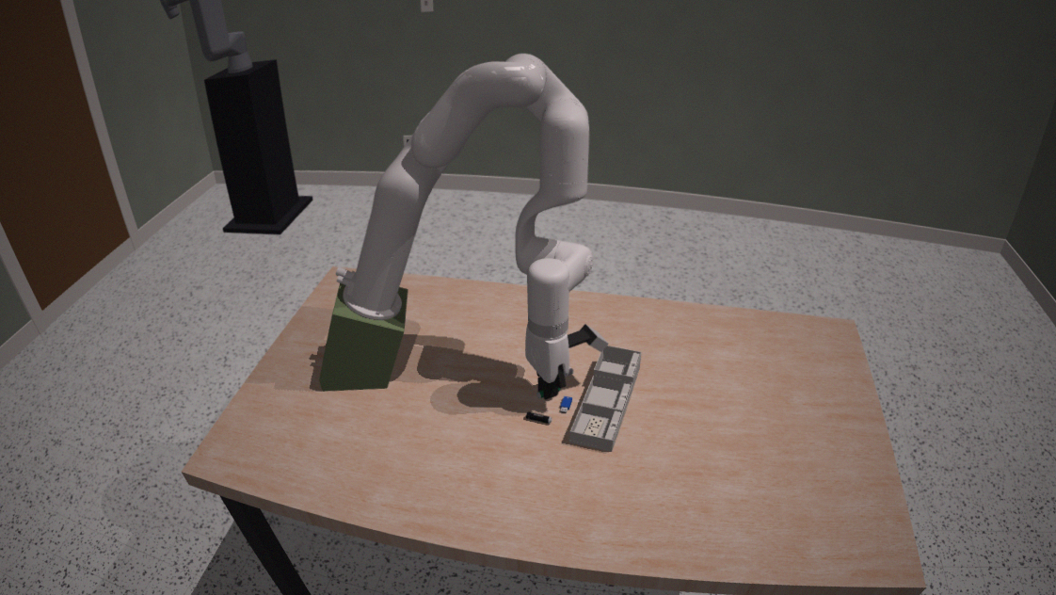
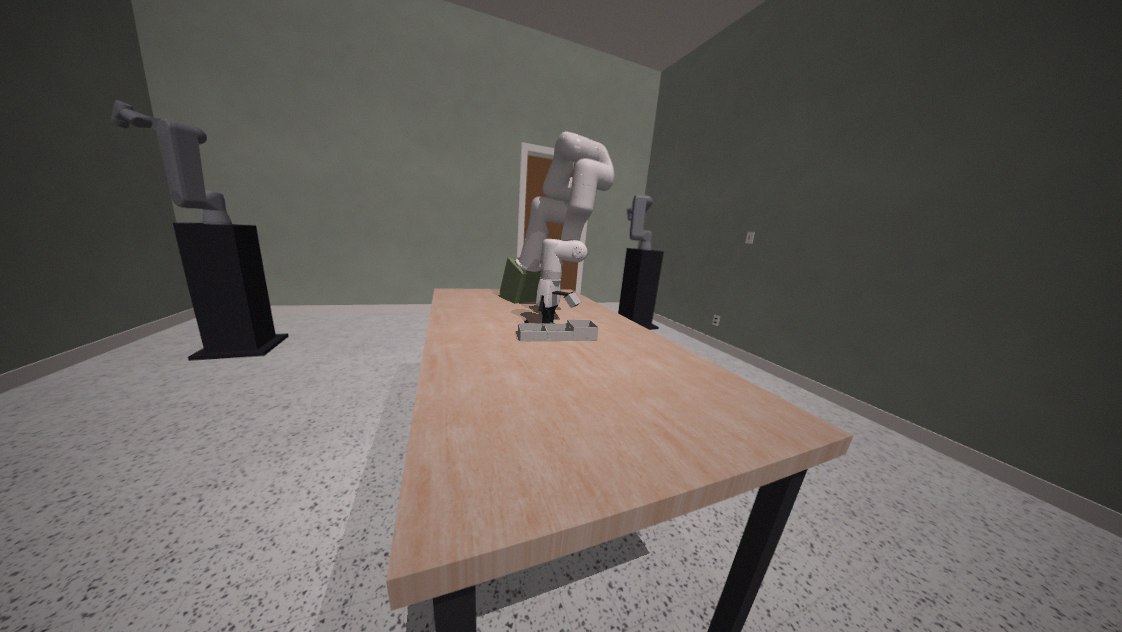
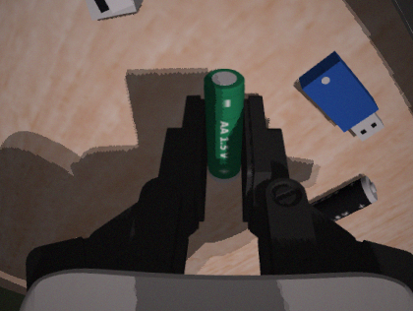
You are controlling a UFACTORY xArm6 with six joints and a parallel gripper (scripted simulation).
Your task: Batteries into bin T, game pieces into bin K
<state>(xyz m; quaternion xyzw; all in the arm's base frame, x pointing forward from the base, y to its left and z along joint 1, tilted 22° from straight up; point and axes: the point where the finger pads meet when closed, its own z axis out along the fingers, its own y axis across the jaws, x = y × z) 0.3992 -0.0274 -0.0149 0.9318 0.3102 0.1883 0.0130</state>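
Observation:
My gripper (image 1: 548, 392) (image 2: 548, 318) (image 3: 224, 123) is shut on a green AA battery (image 3: 223, 130), its fingers on both sides of it, low over the table. A black battery (image 1: 537, 418) (image 3: 348, 198) lies on the table to the right of the fingers in the wrist view, partly hidden by the right finger there. Three joined grey bins (image 1: 589, 442) (image 2: 559, 336) stand in a row beyond the gripper. Their letters are too small to read. A cream piece with black dots (image 1: 593, 426) lies in the front bin.
A blue USB stick (image 1: 565, 404) (image 3: 339, 93) lies between the gripper and the bins. A white object with a black mark (image 3: 115, 7) is cut off at the wrist view's top edge. A black bracket (image 1: 582, 337) with a grey block sticks out beside the wrist, near the rear bin.

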